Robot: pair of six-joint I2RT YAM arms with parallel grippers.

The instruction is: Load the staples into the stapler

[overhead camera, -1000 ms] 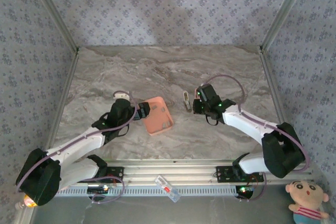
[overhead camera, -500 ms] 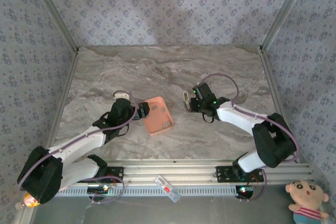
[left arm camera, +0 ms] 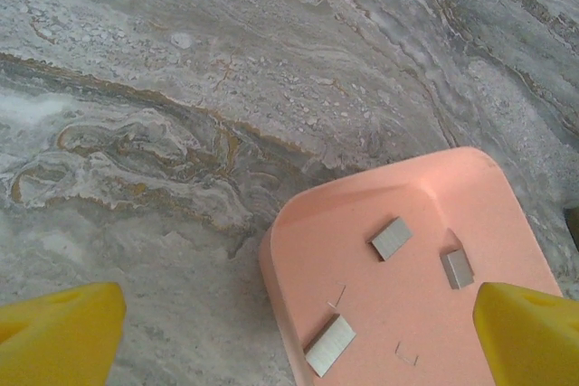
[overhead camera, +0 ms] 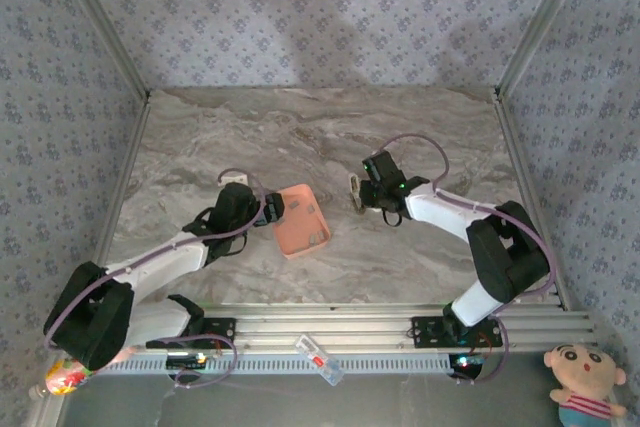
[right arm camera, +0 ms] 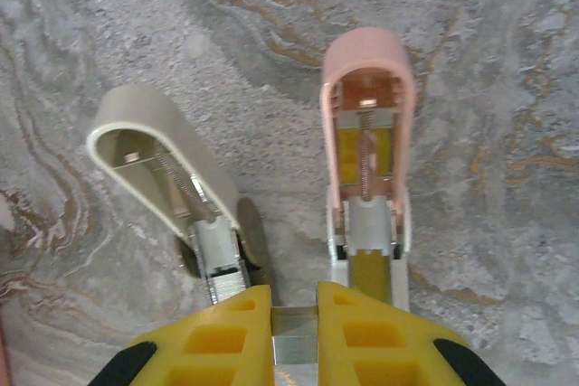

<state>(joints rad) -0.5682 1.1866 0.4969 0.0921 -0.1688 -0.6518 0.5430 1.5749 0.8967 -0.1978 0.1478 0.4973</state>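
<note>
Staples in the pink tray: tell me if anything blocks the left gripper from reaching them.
Nothing visible does. The left gripper hangs open at the edge of the pink tray, and the staples lie bare on its floor, nothing covering them. Only the low rim stands beside them.

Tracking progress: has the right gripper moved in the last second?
Yes. The right gripper has shifted left, closer to the stapler, which stayed put.

Grey metal staples (left arm camera: pixel 391 238) lie in a matt plastic tray (left arm camera: pixel 416 214).
</note>
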